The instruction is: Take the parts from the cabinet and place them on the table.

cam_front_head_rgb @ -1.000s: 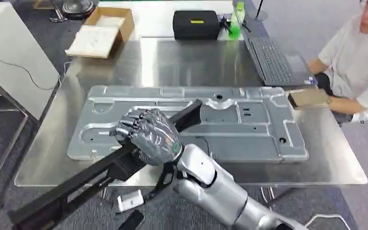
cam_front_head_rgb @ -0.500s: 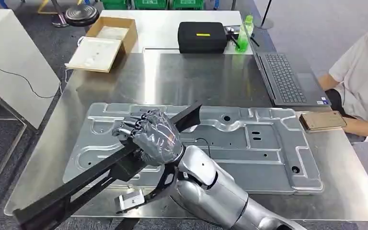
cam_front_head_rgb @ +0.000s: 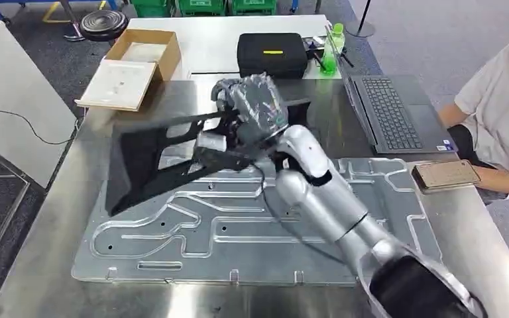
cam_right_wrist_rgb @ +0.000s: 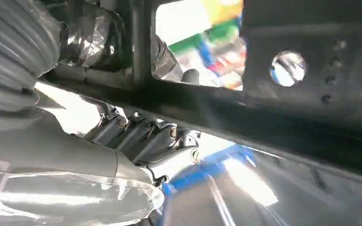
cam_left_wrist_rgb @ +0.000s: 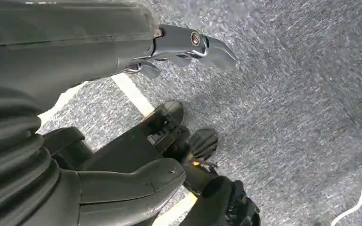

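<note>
Above the steel table (cam_front_head_rgb: 53, 218), at its far half: right hand (cam_front_head_rgb: 252, 109) gripping a black frame part (cam_front_head_rgb: 149, 156), fingers (cam_right_wrist_rgb: 136, 136) wrapped closed around one of its bars, as seen close up in the right wrist view, where the dark bar (cam_right_wrist_rgb: 264, 127) is crossing the picture. Black frame part being held tilted over the far left portion of a large stamped metal panel (cam_front_head_rgb: 238, 232), which is lying flat on the table; contact between the part's lower corner and the panel impossible to judge. Silver right arm (cam_front_head_rgb: 325, 199) reaching diagonally across the panel. Left hand (cam_left_wrist_rgb: 122, 52) hanging over grey carpet floor (cam_left_wrist_rgb: 301, 94), holding nothing, fingers (cam_left_wrist_rgb: 207, 44) loosely extended. Beyond the panel: open cardboard box (cam_front_head_rgb: 136, 66), black case (cam_front_head_rgb: 272, 53), green bottle (cam_front_head_rgb: 330, 56) and laptop (cam_front_head_rgb: 391, 112). At the right edge: seated person in a white shirt (cam_front_head_rgb: 497, 112), with a phone (cam_front_head_rgb: 445, 174) lying near the forearm.
</note>
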Robot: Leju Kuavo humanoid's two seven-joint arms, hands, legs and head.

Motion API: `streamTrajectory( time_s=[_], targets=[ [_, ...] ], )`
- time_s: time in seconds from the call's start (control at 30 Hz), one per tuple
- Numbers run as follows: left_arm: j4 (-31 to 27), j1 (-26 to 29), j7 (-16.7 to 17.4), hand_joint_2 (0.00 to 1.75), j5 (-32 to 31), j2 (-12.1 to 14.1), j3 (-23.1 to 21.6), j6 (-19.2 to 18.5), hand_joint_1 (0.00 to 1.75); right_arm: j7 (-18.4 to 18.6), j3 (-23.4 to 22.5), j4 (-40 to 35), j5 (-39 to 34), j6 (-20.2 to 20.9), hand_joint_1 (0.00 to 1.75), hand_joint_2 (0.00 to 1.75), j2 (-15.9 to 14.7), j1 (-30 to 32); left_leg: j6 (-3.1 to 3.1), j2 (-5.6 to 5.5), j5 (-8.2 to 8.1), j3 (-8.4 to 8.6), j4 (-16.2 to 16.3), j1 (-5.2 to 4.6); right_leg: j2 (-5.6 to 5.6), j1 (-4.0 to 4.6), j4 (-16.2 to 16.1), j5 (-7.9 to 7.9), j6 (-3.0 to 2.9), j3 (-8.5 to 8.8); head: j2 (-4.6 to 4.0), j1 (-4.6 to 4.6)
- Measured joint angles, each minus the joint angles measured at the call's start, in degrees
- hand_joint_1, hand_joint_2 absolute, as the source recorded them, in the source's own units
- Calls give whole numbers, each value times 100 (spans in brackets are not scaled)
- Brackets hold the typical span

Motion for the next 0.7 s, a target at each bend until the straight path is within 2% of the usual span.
streamTrajectory(
  time_s=[0.07,0.1,0.13,0.17,0.23,0.27,0.3,0.33,0.4,0.43,0.47,0.57,0.6,0.63,0.67,0.7],
  targets=[
    [0,17,-17,175,13,2,0,-2,0,-59,-221,543,-182,13,175,175,-39,-284,56,-18,48,-5,-23,-6,-5,-1,-25,4,74,17,0,0],
    [0,15,-22,175,15,-18,0,-4,0,-83,-341,770,-228,7,175,175,-61,-412,114,-1,110,40,-110,66,-11,8,9,-46,106,-11,0,0],
    [0,5,-28,175,15,-18,2,-9,0,-111,-442,932,-241,-11,175,175,-87,-510,125,-6,122,60,-137,52,-20,2,132,-146,139,-52,0,4],
    [0,-6,-28,175,15,-20,2,-11,0,-120,-521,1100,-241,-13,175,175,-109,-607,151,3,123,63,-138,51,-23,-7,440,-332,165,-191,0,0],
    [0,-5,-31,175,13,-20,2,-15,0,-140,-657,1421,-246,-13,175,175,-188,-703,162,6,115,66,-133,48,-26,-35,1288,-687,212,-600,0,0],
    [0,1,-31,175,7,-20,2,-17,0,-155,-707,1550,-270,29,175,175,-221,-705,171,5,107,66,-125,49,-32,-50,1593,-751,229,-762,0,2],
    [0,7,-33,175,0,-20,2,-17,0,-160,-744,1651,-298,88,175,175,-252,-704,175,3,98,67,-115,51,-42,-69,1591,-671,237,-771,0,2],
    [0,10,-35,175,0,-22,4,-17,0,-162,-794,1742,-318,118,175,175,-282,-707,166,-7,84,67,-99,51,-50,-85,1354,-493,238,-663,0,4],
    [0,14,-35,175,0,-26,4,-17,0,-171,-838,1821,-324,145,175,175,-291,-752,129,-8,36,76,-55,51,-68,-92,410,-23,220,-193,0,2],
    [0,11,-37,175,-2,-26,4,-17,0,-171,-845,1860,-324,147,175,175,-295,-783,99,0,13,65,-43,48,-75,-85,86,-35,203,-45,0,2],
    [0,0,-37,175,0,-31,4,-17,0,-171,-853,1888,-331,151,175,175,-295,-803,69,1,-6,39,0,9,-71,-46,-4,-37,183,8,0,-2],
    [0,2,-50,175,-2,-42,4,-17,0,-171,-866,1960,-331,158,175,175,-308,-805,-1,3,-2,64,-43,28,-68,-21,22,-57,104,4,0,2],
    [0,2,-50,175,-2,-39,4,-17,0,-171,-880,1976,-331,158,175,175,-310,-811,-40,-5,-35,67,-37,25,-75,-53,-28,-34,62,38,0,-2],
    [0,4,-53,175,-2,-39,4,-17,0,-173,-882,1978,-335,168,175,175,-304,-819,-62,5,-132,32,77,40,-81,-66,-55,-29,34,62,0,0],
    [0,0,-53,175,-2,-42,4,-20,0,-171,-882,1989,-357,195,175,175,-299,-839,-81,7,-305,-107,366,41,-83,-70,-58,-33,-12,68,0,-7],
    [0,-1,-53,175,0,-42,4,-20,0,-171,-882,2004,-392,247,175,175,-289,-844,-96,7,-512,-323,815,52,-80,-64,-58,-38,-20,71,0,-2]
  ],
)
